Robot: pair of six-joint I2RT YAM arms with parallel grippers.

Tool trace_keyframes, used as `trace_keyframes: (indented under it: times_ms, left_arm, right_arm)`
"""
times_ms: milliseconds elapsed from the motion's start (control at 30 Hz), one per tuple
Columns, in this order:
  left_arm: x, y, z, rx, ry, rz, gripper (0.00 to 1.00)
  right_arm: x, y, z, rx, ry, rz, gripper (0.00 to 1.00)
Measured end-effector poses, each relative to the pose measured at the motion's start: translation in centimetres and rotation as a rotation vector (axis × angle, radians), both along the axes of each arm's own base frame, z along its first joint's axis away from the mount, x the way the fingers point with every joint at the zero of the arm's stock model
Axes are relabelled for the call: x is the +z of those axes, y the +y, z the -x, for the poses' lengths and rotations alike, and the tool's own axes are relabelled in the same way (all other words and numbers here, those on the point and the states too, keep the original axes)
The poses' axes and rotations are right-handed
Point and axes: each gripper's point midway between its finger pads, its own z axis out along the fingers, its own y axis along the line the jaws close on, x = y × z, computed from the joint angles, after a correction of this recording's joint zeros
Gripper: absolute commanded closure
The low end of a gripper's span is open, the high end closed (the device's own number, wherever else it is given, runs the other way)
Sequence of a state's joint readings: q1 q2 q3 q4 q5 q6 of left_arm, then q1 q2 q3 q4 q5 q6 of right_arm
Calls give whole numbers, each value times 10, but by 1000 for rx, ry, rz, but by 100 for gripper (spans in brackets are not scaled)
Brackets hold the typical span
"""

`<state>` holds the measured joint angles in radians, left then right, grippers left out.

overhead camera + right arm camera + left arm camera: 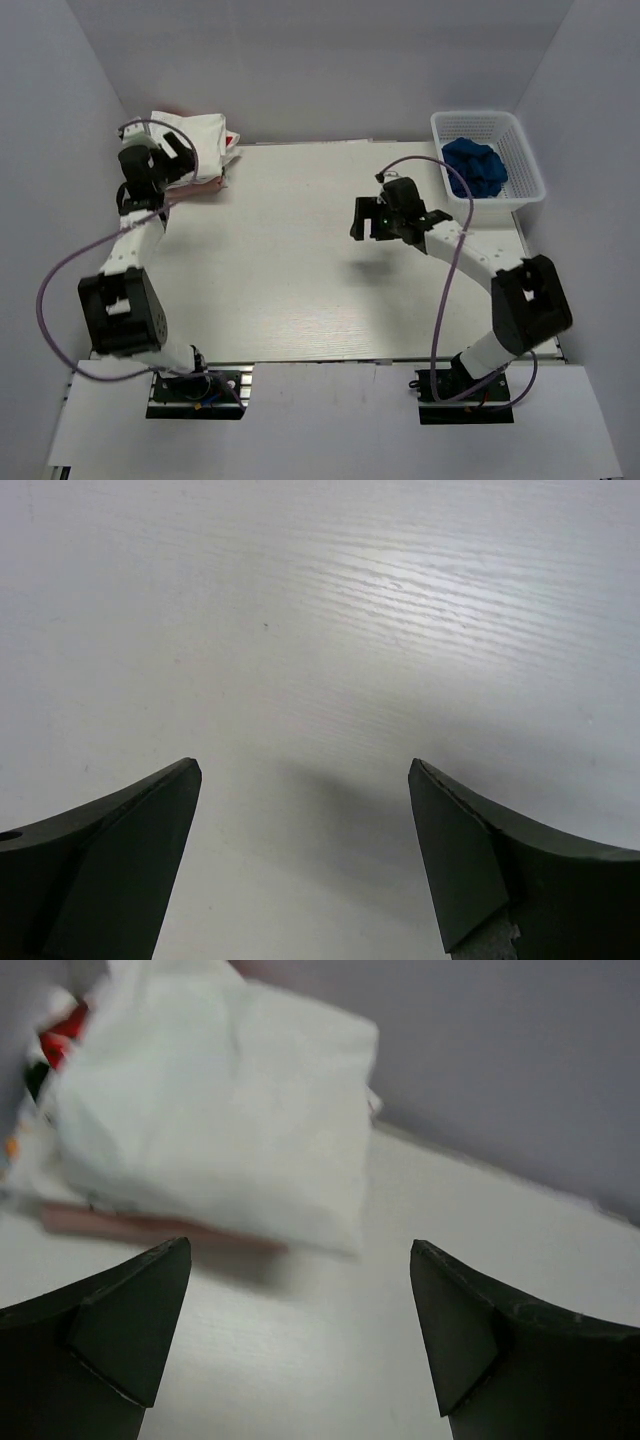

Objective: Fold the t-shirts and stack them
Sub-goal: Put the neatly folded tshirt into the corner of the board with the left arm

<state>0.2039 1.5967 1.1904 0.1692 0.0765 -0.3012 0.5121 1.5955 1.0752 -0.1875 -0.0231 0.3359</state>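
Left claw point(300, 1248), released, faces the folded plain white cloth t-shirt point(220, 1110) at upper left, red-and-black printed white t-shirt point(62, 1032) peeking beneath. Right claw point(305, 770) gapes over pale woodgrain tabletop point(330, 600). Square edges gently, I'd judge.

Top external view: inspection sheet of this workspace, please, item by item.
Surface: white wood-grain table.
Job's things: t-shirts folded in a pile at the far left corner, plain white on top, red print peeking out at one edge.
Clutter: white basket at far right, blue cloth inside.
Grippers: left gripper open, empty, near the pile; right gripper open, empty, over the table.
Cables: purple cable looping along each arm.
Surroundings: plain white walls.
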Motion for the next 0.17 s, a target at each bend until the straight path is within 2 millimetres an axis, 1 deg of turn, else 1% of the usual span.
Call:
trace_keyframes:
  times_ms: [33,100,167]
  left_arm:
    - [0,-15,18,-20,11,22,0]
    - [-8,-45,57,-63,41,73,0]
    - [-17,-65,91,-90,67,116,0]
  right_arm:
    - [4,-5,4,-17,-19,-5,10]
    - [8,-16,15,-49,-36,-6,10]
    - [8,-25,24,-73,-50,-7,10]
